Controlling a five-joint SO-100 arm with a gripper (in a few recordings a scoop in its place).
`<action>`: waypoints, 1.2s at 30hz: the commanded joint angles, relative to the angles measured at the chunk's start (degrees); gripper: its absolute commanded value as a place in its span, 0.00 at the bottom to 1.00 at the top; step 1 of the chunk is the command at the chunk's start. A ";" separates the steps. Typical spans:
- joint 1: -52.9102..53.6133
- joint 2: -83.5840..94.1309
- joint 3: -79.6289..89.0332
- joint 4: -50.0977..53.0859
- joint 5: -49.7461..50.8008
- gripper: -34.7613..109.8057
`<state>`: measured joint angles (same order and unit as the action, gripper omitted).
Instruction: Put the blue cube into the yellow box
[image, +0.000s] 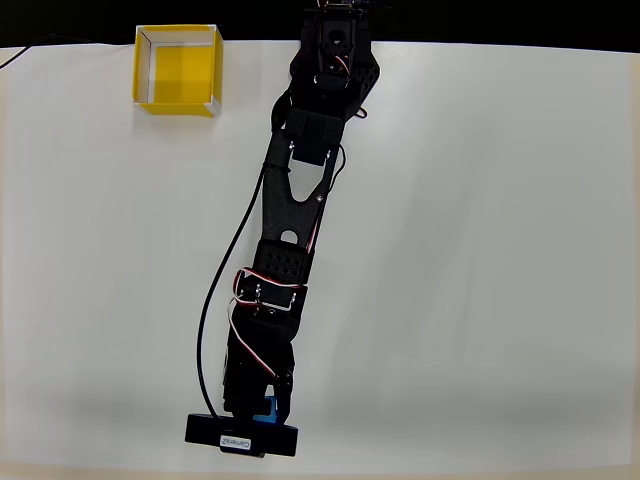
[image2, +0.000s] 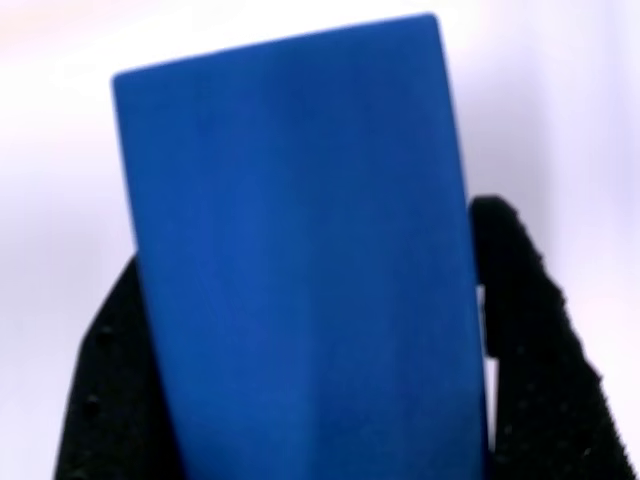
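A: Table (image: 480, 300) — white; arm (image: 300, 200) stretched diagonally toward the near edge in the overhead view.

B: Yellow box (image: 178, 70)?

A: Far left corner, well apart from the gripper (image: 262, 408).

B: Blue cube (image2: 300, 260)?

A: Wrist view — black fingers (image2: 540, 350) press both its sides. Clamped on it.

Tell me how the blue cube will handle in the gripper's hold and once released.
The blue cube looks solid with flat matte faces, so it is probably stiff and not slippery between the black fingers flanking it. Straight edges suggest it will sit, not roll, when released. Its small size in the overhead view hints it is light.
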<state>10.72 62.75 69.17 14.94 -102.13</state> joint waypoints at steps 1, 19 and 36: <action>5.19 17.40 -8.53 0.70 -0.44 0.34; 42.71 34.72 0.09 19.07 10.99 0.34; 59.68 56.95 27.95 39.29 14.06 0.33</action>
<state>67.68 108.28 95.98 53.00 -87.63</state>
